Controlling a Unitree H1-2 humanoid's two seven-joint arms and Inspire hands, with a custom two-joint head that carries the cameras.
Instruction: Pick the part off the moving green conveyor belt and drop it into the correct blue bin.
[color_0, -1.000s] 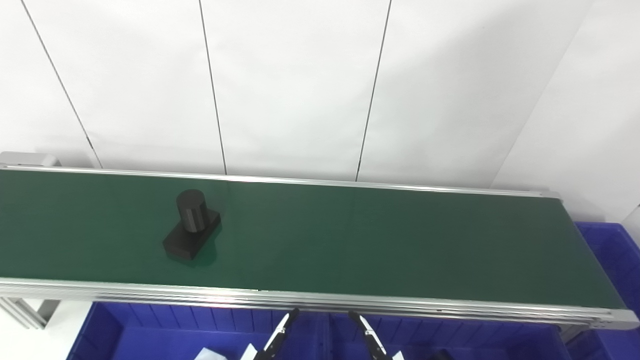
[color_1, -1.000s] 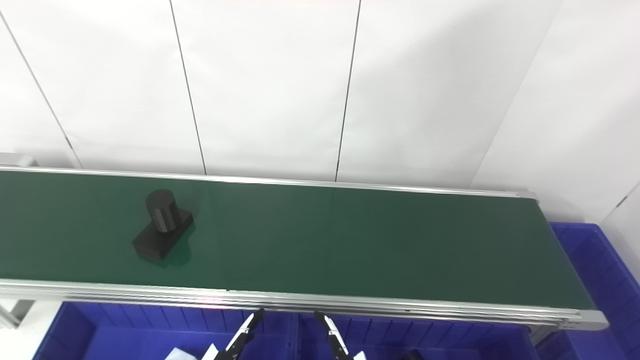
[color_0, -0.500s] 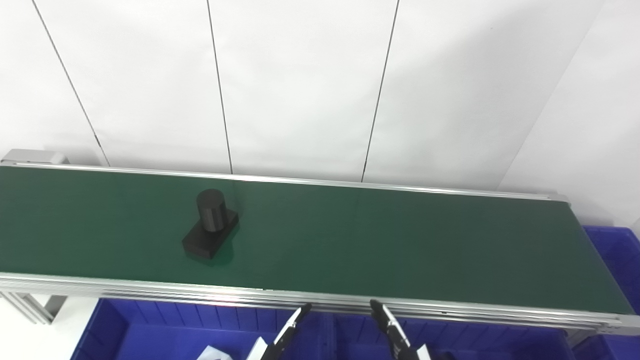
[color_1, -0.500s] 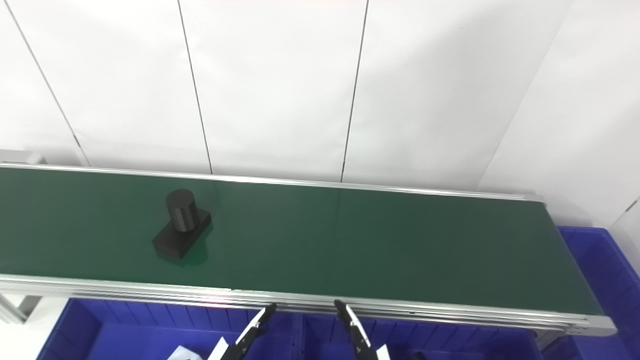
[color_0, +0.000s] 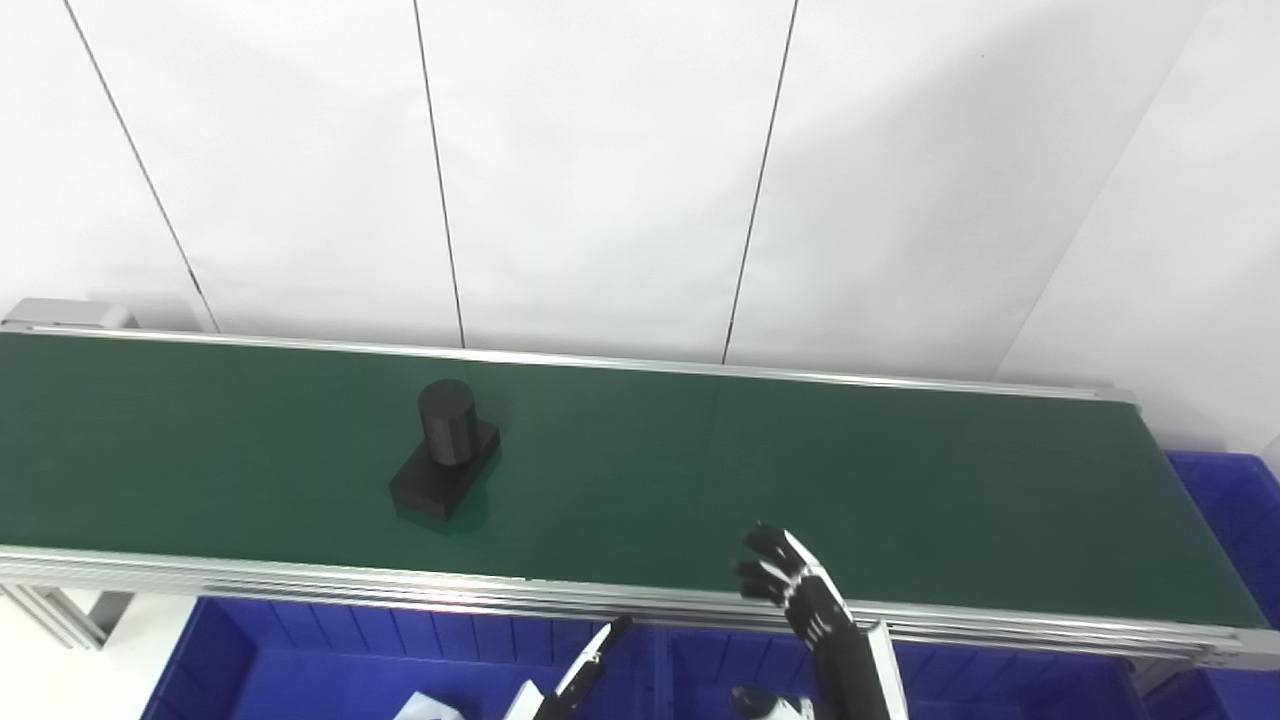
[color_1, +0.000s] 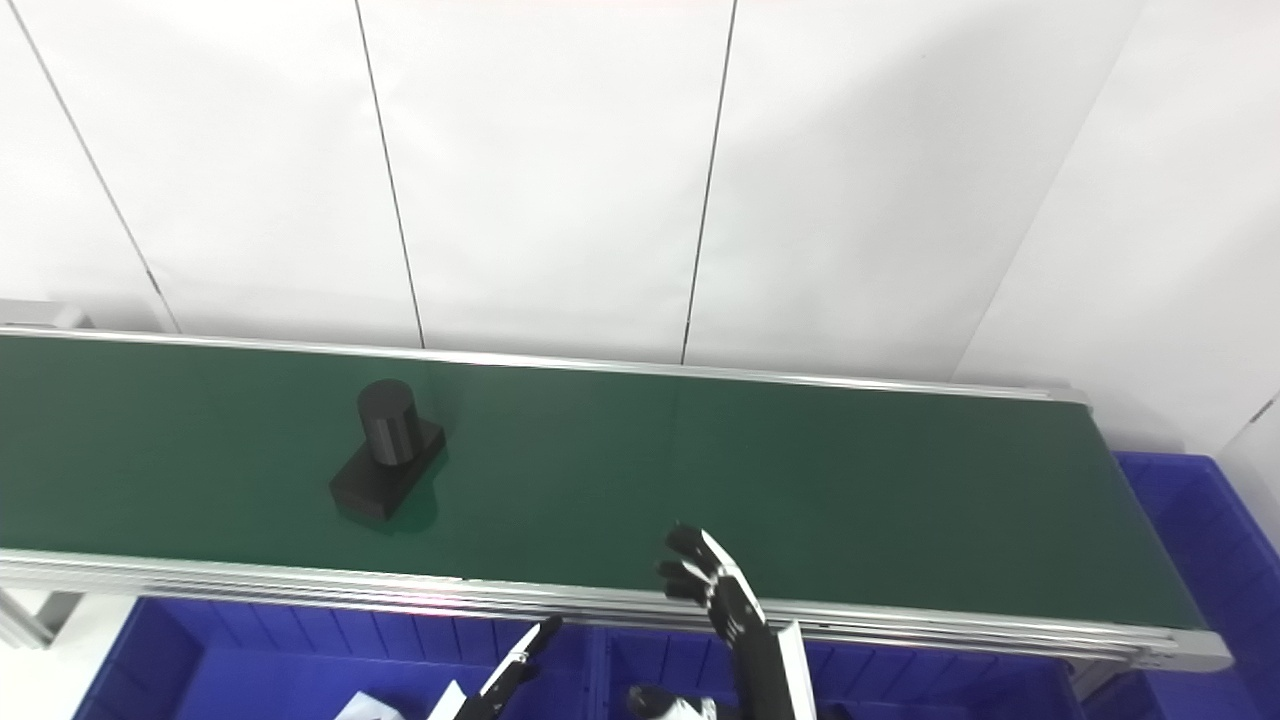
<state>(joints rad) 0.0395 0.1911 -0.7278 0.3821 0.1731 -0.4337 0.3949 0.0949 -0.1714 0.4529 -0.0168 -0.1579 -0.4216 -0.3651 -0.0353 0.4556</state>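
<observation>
Well left of fingers (color_0: 775, 565): part (color_0: 445, 465).

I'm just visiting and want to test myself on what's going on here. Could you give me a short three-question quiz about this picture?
1. True or false: the black part is already held in the right hand.
2. Which hand is raised over the near edge of the green conveyor belt? A) left hand B) right hand C) both
3. Fill in: the black part is a short cylinder standing on a flat ____ base.

Key
1. False: it sits alone on the belt, well apart from the hand.
2. B: the left hand stays low over the blue bin.
3. Rectangular.
</observation>
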